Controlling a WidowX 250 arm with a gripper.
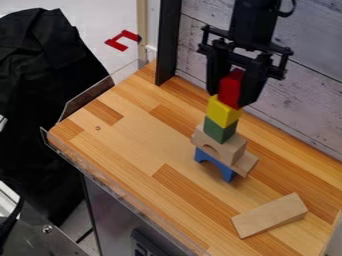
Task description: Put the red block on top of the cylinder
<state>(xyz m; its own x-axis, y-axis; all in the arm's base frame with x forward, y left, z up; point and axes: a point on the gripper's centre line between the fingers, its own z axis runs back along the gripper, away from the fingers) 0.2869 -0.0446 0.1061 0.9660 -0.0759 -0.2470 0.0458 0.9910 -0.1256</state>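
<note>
Where the red block [231, 89] is: at the head of the tower [232, 151], upright over the yellow block [223, 111]; we cannot tell whether the two are touching.
Pincer [230, 97]: closed on the red block, a finger at either side, hanging from above so that, we judge, the block's underside is left free to seat.
Cylinder: none that we can make out; the yellow block looks flat-sided, yet its place beneath the red one makes it the likely support.
Green block [220, 129]: under the yellow block, carrying it high in the tower.
Wooden arch [215, 146]: beneath the green block, giving it a broader seat.
Wooden plank [248, 164]: low in the tower, bridging the blue arch [228, 174], whose legs stand on the desk [133, 155].
Wooden wedge [270, 215]: lying apart from the tower, on its near right; we see no part for it in the stacking.
Our next move: settle the red block squarely, then part the fingers evenly, since a sideways nudge could topple so narrow a tower.
</note>
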